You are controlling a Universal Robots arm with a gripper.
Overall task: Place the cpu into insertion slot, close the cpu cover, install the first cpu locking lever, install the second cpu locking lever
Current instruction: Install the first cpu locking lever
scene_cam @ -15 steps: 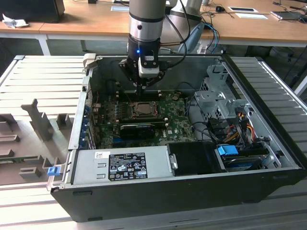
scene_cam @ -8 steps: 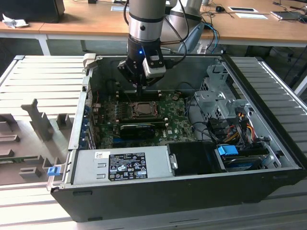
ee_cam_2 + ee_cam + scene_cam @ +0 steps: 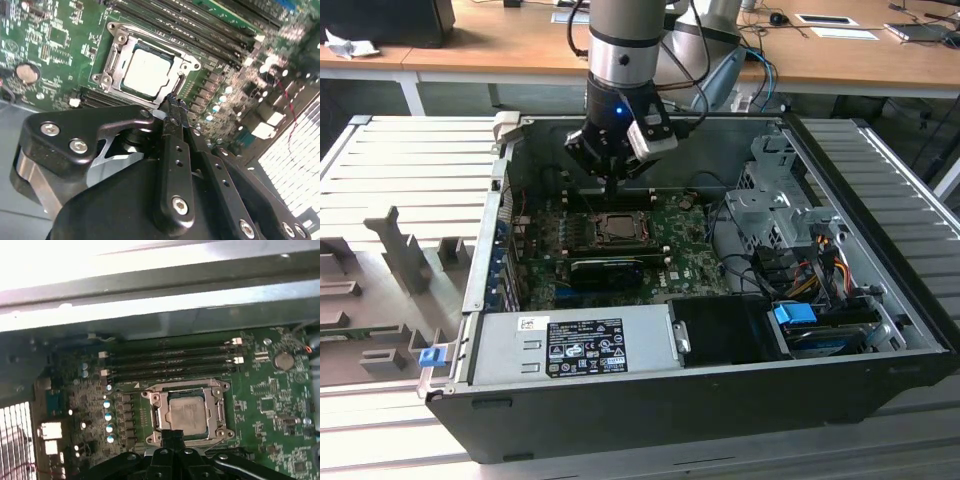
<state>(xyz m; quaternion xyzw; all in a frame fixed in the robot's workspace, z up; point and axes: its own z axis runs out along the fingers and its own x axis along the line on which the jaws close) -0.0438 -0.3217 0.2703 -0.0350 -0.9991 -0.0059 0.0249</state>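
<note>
The gripper [image 3: 610, 186] is hanging inside the open case [image 3: 720, 412], low over the green board [image 3: 695, 265]. Its 2 fingers [image 3: 172, 150] are pressing together, with nothing visible between them. The cpu [image 3: 146, 71] is sitting flat in the slot [image 3: 163, 414] with its grey metal top facing outward. The cover [image 3: 111, 65] is lying down over it, framing the chip through its square window. In the second wrist view the fingertips are pointing at the side of the cover nearest the gripper, just beside 1 corner of the frame. Whether they are touching the metal there I cannot tell. In the first wrist view the fingers are overlapping the near rim of the cover, the cpu is lying straight ahead of them, and the long memory slots [image 3: 170, 360] are running across beyond it. In the exterior view the gripper is standing over the far side of the slot, towards the case's back wall. A black ribbed block [image 3: 605, 268] is lying just beside the slot on its near side, and the cpu is showing between the 2.
</note>
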